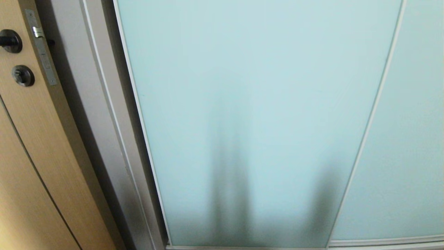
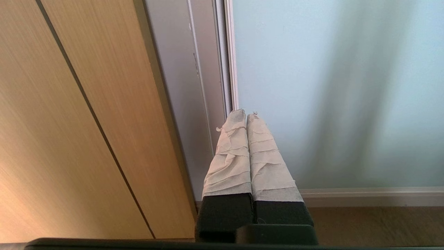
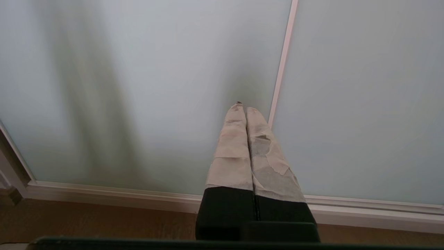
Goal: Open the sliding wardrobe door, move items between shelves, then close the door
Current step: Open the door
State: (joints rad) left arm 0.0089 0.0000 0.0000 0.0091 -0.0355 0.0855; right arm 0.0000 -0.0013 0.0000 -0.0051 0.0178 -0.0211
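Woodgrain fills the far left: a tan wooden door [image 1: 24,146] with two black knobs [image 1: 10,41] and a lock plate, and next to it a grey wardrobe side frame [image 1: 104,139]. In the left wrist view the left gripper [image 2: 246,116] hangs low, near the floor, its tape-wrapped fingers [image 2: 230,152] pressed together with nothing between them. The tan door lies off to its outer side, the grey frame just beside the fingertips, and the metal edge of the sliding wardrobe door [image 1: 249,104] runs almost straight ahead of the tips, though whether they touch it cannot be told.

The frosted aqua panel spans the middle of the head view, fully shut against the grey frame, with dark soft shadows low on the glass. Right of it a thin pale frame strip [image 1: 374,104] separates it from a second frosted panel [image 1: 409,139]. The right gripper [image 3: 245,109] is also pinched closed and empty, pointing at the glass just to the near side of that strip, above the bottom track [image 3: 114,196] and the brown floor [image 3: 104,222].

Nothing of the task looks done: the door is not yet slid, the shelves and folded items are hidden behind the glass. Opening, shifting the stacks and closing all remain.
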